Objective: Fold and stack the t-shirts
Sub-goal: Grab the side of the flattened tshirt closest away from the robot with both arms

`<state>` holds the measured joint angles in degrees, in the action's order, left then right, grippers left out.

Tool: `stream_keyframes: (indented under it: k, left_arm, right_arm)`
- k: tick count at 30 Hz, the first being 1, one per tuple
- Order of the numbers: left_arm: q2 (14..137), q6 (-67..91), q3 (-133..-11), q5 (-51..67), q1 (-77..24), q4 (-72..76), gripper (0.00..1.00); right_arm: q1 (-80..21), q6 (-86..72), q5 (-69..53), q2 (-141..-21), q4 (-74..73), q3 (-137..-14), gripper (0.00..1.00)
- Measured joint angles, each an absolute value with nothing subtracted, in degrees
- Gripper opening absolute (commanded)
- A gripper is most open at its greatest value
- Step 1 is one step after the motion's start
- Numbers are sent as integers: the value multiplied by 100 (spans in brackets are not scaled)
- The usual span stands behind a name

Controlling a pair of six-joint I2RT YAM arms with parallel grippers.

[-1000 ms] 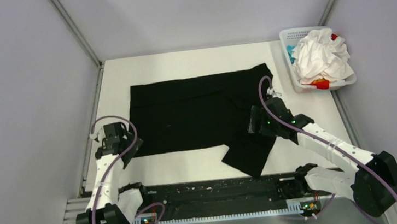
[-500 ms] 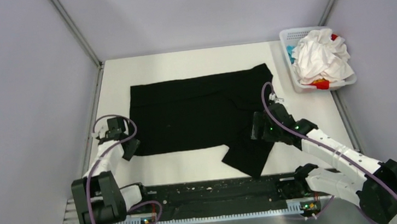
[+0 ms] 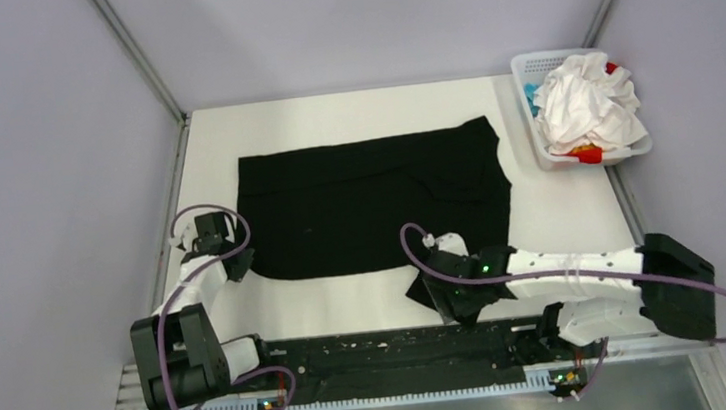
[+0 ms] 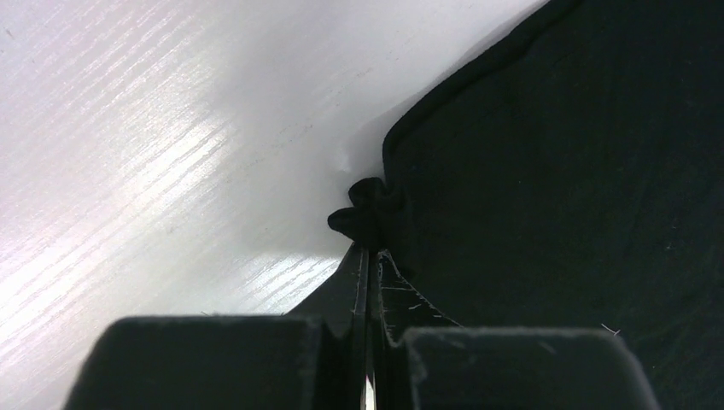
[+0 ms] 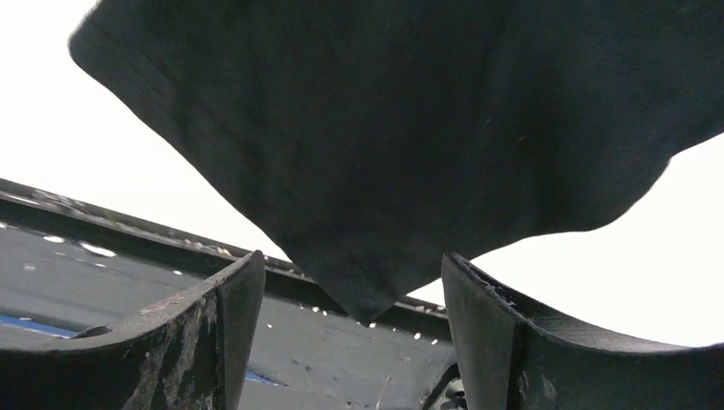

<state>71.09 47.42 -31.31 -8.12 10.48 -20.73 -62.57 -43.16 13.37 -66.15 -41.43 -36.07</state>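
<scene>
Left wrist: I have the left gripper pinched shut on the black shirt's hem; right wrist: the right gripper gapes, sleeve between.

Spread t-shirt lies flat in the middle of the table, nearer the left edge than the right. Its sleeve juts toward the near edge, right of centre. Left gripper at the shirt's near-left corner; right gripper at the sleeve tip. Basket in the far-right corner, heaped t-shirts in it, well apart from the spread one.
</scene>
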Motion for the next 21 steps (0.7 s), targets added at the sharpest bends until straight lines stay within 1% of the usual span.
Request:
stream_keyframes:
  k: [3, 6, 8, 10, 11, 12, 17, 21]
  left_arm:
    - [6995, 4742, -3033, -749, 1048, -2018, 0]
    - [6987, 4733, -3026, -731, 1048, -2014, 0]
    - [6976, 4724, -3024, -729, 1048, -2018, 0]
    - [6947, 4722, -3020, -711, 1046, -2058, 0]
    - [6934, 4720, -3017, -707, 1046, -2091, 0]
    - [6912, 4707, -3017, -709, 1046, -2137, 0]
    - [6761, 4678, -3017, -685, 1046, -2364, 0]
    - [6670, 4668, -3114, -545, 1046, -2530, 0]
  right_arm:
    - [-6681, -4484, 1343, -7201, -4230, -3647, 65]
    - [-6742, -4609, 1293, -7467, -4213, -3656, 56]
    - [-6751, -4637, 1282, -7474, -4195, -3656, 43]
    - [-6755, -4670, 1282, -7487, -4189, -3669, 26]
    - [-6757, -4670, 1278, -7494, -4191, -3680, 14]
    - [-6766, -4694, 1306, -7507, -4160, -3691, 0]
    - [-6766, -4779, 1758, -7456, -4257, -3769, 0]
    - [-6563, -4606, 2121, -7192, -4466, -4213, 0]
